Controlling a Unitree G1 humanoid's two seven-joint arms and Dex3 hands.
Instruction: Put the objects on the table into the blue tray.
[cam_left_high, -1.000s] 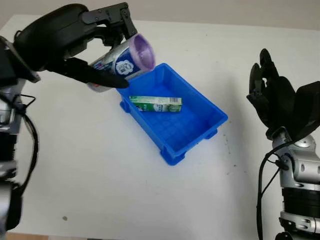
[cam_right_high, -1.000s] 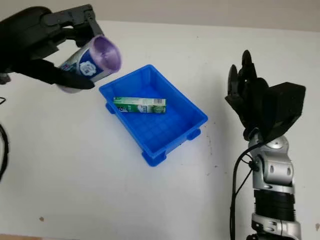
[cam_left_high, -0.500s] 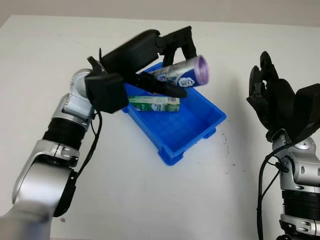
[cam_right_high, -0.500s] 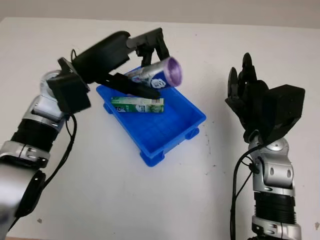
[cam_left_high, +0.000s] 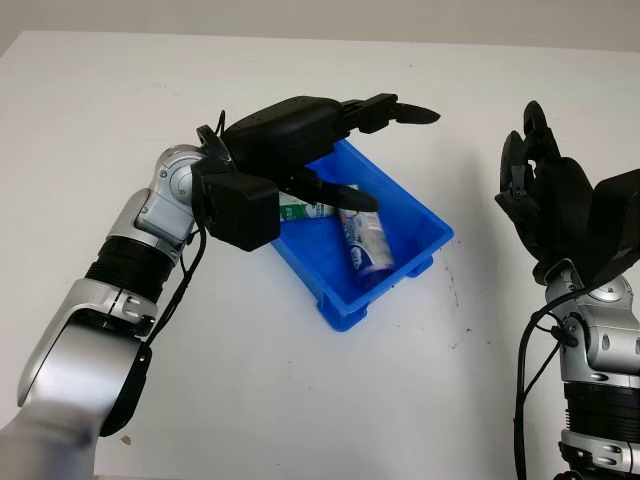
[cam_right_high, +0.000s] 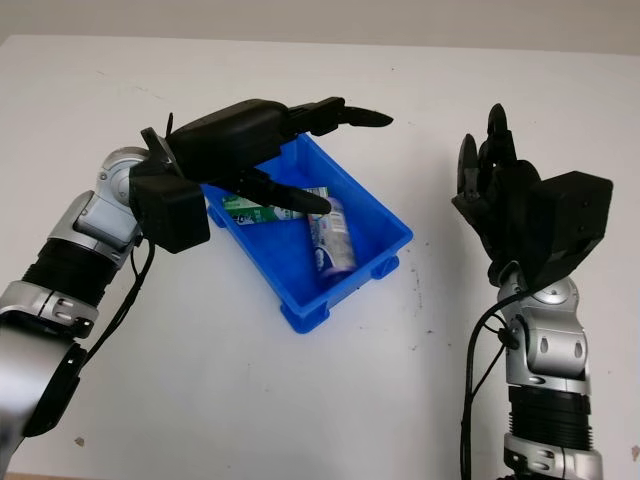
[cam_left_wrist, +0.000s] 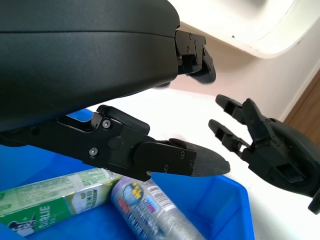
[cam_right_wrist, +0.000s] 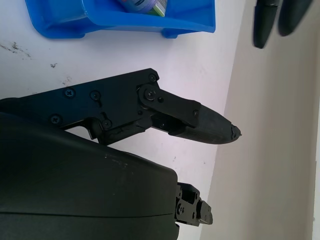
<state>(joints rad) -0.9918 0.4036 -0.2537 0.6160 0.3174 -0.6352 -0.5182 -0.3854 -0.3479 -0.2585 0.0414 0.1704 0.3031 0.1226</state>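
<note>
Left hand: I had the left hand (cam_left_high: 330, 150) over the far end of the blue tray (cam_left_high: 425, 222), open and holding nothing, its fingers (cam_left_high: 400, 110) reaching past the far rim.
Right hand: the right hand (cam_left_high: 545, 195) stood raised above the table's (cam_left_high: 300, 400) right side, well apart from the tray, open and holding nothing.
Tray: moulded blue plastic, rectangular, with a grid-patterned floor, set diagonally on the white table.
Contents: a silvery cylindrical canister (cam_left_high: 365, 240) with blue print lay in the tray; beside it lay a green and white carton (cam_right_high: 250, 208), partly under my left hand.
Left wrist view: this close look showed what the head views could not, the carton (cam_left_wrist: 50, 200) and the canister (cam_left_wrist: 150, 212) touching side by side, and the carton's lettering, which I read as "DARLIE", though not with certainty.
Right wrist view: it gave me the tray's near wall (cam_right_wrist: 125, 22) from the side, with the canister's end (cam_right_wrist: 142, 5) poking above the rim.
Canister label: I could not read it.
</note>
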